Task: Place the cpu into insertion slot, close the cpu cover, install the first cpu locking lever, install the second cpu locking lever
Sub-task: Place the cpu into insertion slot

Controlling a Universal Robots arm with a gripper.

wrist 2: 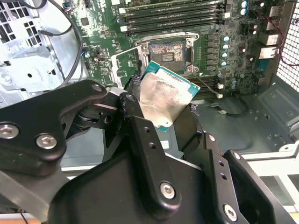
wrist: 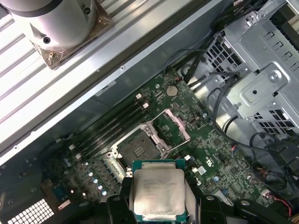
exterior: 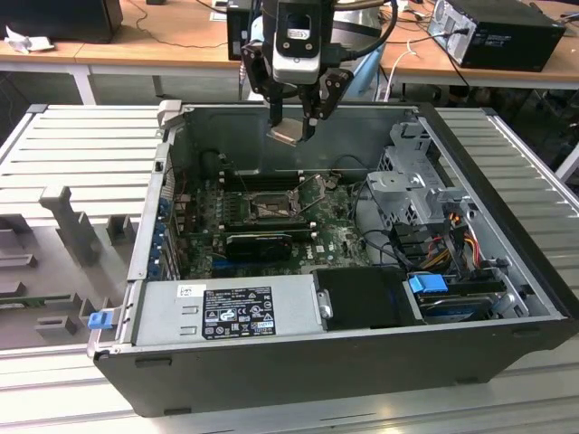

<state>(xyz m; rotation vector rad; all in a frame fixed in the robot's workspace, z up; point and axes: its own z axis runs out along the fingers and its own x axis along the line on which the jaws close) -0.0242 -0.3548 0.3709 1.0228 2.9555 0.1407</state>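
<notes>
cpu in the end effector, above the insertion slot.

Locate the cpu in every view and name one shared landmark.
Exterior view: the cpu is gripped by the end effector, against the rear wall of the case.
Second wrist view: the cpu is tilted, just short of the insertion slot.
First wrist view: the cpu faces the camera, beside that slot.
Shared landmark: the insertion slot, empty.

My tool grips the cpu by two opposite edges, silver top facing the camera. Past it the insertion slot lies bare, its cpu cover standing open, beside the memory slots.
</notes>
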